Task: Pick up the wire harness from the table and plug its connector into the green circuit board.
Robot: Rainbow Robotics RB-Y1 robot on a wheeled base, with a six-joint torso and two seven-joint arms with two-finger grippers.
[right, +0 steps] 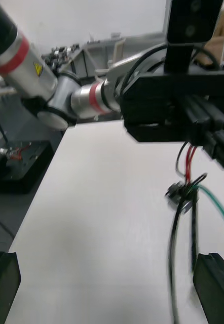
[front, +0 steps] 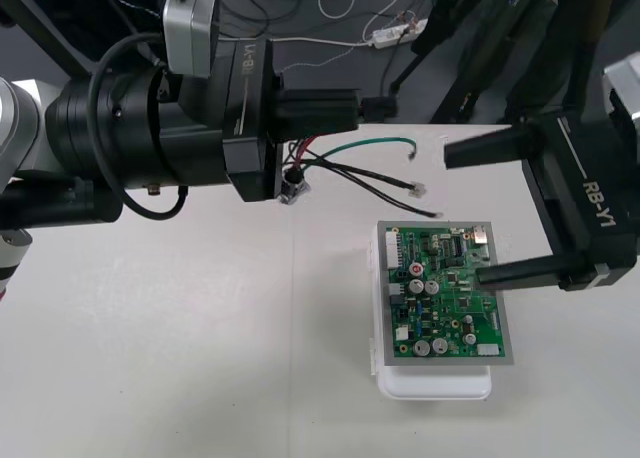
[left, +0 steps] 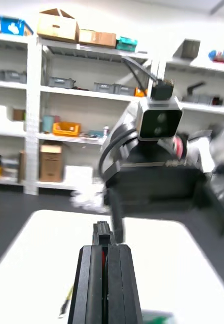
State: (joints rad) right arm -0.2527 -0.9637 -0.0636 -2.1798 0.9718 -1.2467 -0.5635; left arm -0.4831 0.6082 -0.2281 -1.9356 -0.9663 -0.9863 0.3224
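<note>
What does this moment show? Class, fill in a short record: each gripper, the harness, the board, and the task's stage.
left gripper: shut on the harness wires, above the table beyond the board
right gripper: open, over the board's far right part
harness: held by the left gripper, wires trailing toward the right gripper
board: green, on a white base, harness not in it
stage: harness picked up, not yet plugged in

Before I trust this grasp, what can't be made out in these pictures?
1. Front view: the left gripper covers where it grips the wire harness, so which end it holds is hidden.
2. Front view: connectors on the green circuit board are too small to tell apart; a right gripper finger crosses its right edge.
3. Right wrist view: the wires blur and run out of frame.
4. Left wrist view: shut fingers hide the harness beneath.
</note>
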